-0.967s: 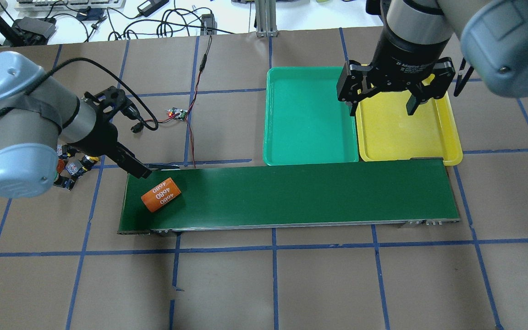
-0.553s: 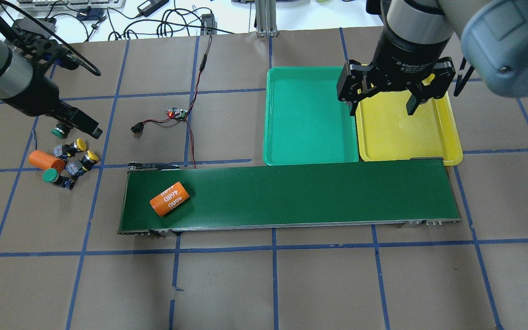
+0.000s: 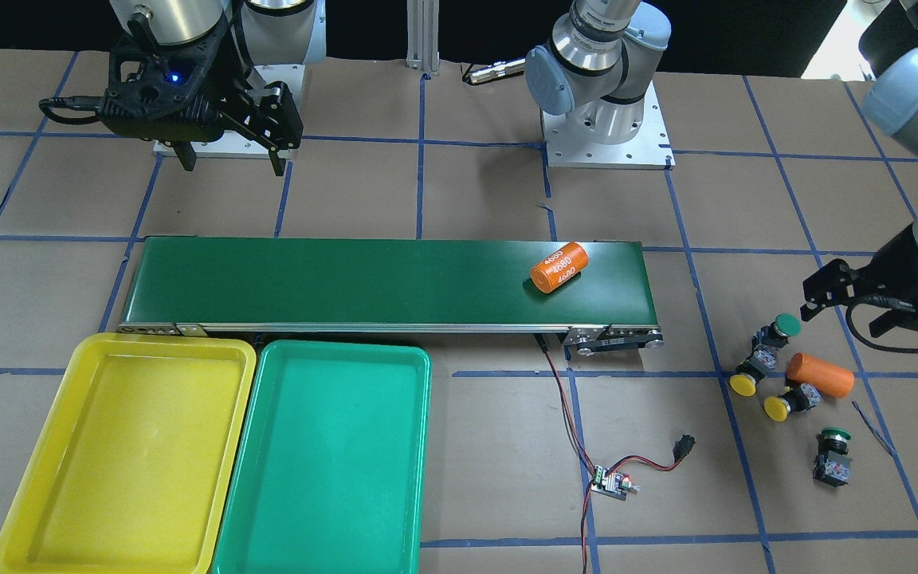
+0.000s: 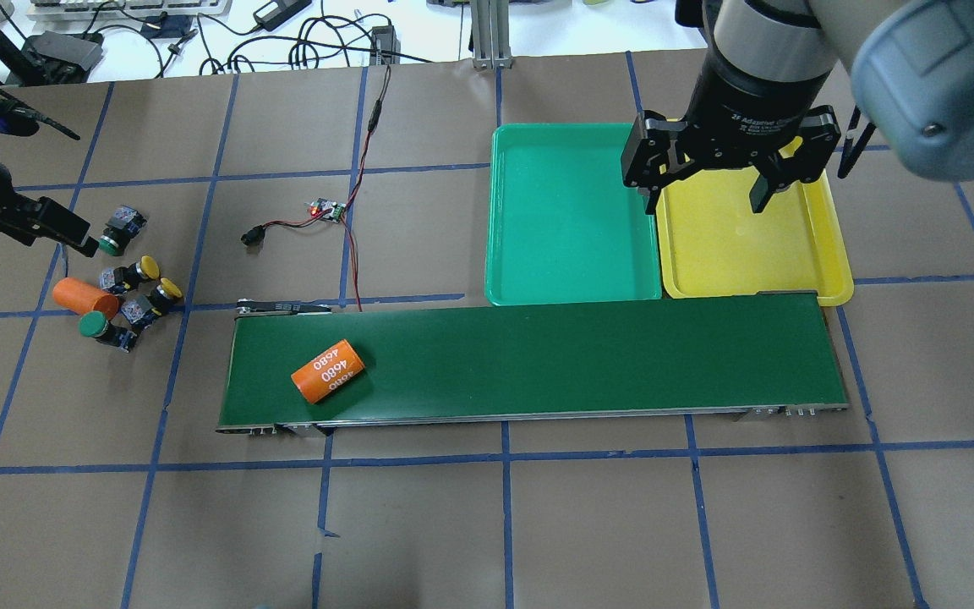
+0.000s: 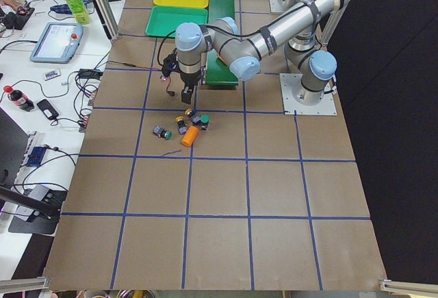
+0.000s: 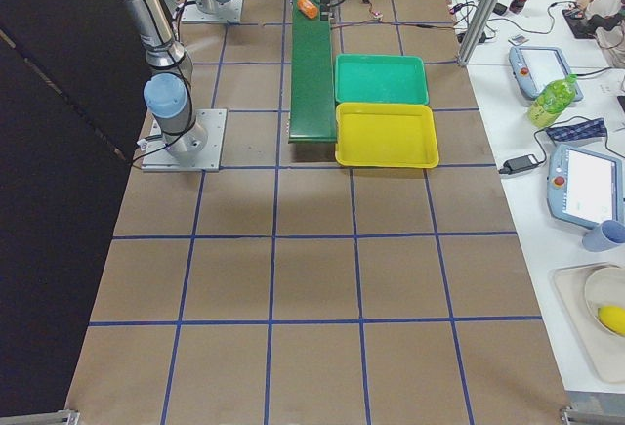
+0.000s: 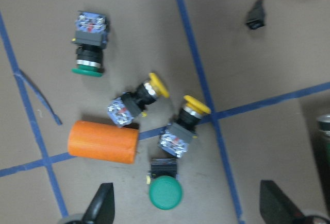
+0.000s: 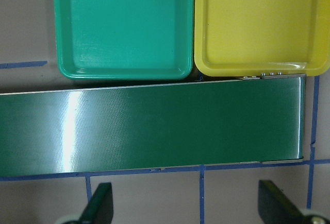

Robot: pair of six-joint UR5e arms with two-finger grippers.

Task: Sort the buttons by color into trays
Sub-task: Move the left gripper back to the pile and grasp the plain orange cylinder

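Four buttons lie in a cluster on the paper left of the belt: a green one [image 4: 113, 233] apart at the back, two yellow ones [image 4: 137, 271] [image 4: 162, 292], and a second green one [image 4: 98, 326]. The wrist view shows them too: green [image 7: 87, 46], yellow [image 7: 140, 98], yellow [image 7: 185, 123], green [image 7: 165, 192]. My left gripper [image 4: 64, 228] [image 7: 188, 208] is open and empty, hovering beside the cluster. My right gripper [image 4: 707, 199] is open and empty above the seam between the teal-green tray [image 4: 571, 211] and the yellow tray [image 4: 749, 245]. Both trays are empty.
An orange cylinder marked 4680 [image 4: 328, 370] lies on the dark-green conveyor belt [image 4: 588, 355] near its left end. A second orange cylinder [image 4: 81, 294] lies among the buttons. A small circuit board with red and black wires [image 4: 326, 209] lies behind the belt.
My left arm has swung from the belt's left end out to the left, uncovering the button cluster. The cylinder on the belt has shifted a little right. The right arm has not moved.
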